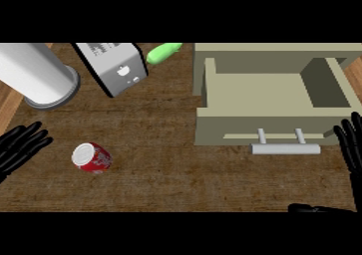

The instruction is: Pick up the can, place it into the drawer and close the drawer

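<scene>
The red can point(92, 158) stands upright at lower left of the table point(176, 184), near my open left hand point(18, 148). My open right hand point(355, 142) rests just right of the open drawer point(275, 102).

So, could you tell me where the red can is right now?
In the head view the can stands on the counter's left side, just right of the open left hand, well left of the open drawer.
</scene>
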Controlling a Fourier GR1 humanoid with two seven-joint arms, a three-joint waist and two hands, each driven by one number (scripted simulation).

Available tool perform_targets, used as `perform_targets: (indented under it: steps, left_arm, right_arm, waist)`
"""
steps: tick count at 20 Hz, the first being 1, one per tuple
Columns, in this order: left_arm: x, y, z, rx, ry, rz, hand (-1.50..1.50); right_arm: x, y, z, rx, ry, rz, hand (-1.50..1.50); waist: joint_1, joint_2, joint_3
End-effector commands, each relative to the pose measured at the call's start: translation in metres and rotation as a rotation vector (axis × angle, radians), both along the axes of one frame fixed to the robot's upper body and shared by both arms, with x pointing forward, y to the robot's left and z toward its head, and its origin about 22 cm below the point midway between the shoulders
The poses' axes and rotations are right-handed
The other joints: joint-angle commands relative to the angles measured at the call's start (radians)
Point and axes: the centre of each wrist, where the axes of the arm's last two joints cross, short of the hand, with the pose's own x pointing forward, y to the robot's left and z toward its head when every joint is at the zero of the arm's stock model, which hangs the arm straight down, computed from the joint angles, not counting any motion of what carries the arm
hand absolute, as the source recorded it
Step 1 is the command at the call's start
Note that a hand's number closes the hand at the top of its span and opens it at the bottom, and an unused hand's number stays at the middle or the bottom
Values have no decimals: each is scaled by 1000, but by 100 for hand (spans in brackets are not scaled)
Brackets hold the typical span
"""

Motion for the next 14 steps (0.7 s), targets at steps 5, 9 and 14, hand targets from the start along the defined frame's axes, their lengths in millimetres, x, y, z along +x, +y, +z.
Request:
perform_targets:
  steps: [5, 9, 14]
  left_arm:
    - [27, -16, -23, 4, 7, 6, -150]
    - [31, -12, -38, 21, 21, 10, -150]
    - [28, -5, -65, 17, 33, 10, -150]
  right_arm:
    - [5, -13, 1, 9, -11, -2, -150]
    - [2, -10, -11, 21, -5, -20, -150]
    - [-15, -5, -13, -6, 3, -10, -150]
  waist:
    - [-2, 1, 0]
    - [-1, 0, 0]
    - [-2, 0, 0]
